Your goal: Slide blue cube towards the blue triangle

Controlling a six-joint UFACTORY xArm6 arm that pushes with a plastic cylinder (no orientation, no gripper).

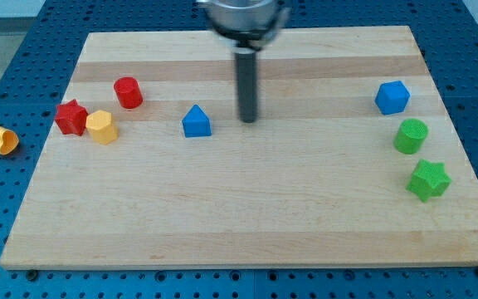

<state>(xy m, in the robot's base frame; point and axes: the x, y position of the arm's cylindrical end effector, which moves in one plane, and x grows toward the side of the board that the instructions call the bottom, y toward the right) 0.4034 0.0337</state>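
Note:
The blue cube (392, 97) sits near the wooden board's right edge, toward the view's top. The blue triangle (196, 121) sits left of the board's centre. My tip (247, 121) rests on the board just right of the blue triangle, a short gap apart from it, and far left of the blue cube. The dark rod rises straight up from the tip to the arm's mount at the view's top.
A green cylinder (411, 135) and a green star (429, 180) lie below the blue cube. At the left are a red cylinder (128, 92), a red star (71, 117) and a yellow block (101, 127). An orange-yellow piece (1, 139) lies off the board (247, 224).

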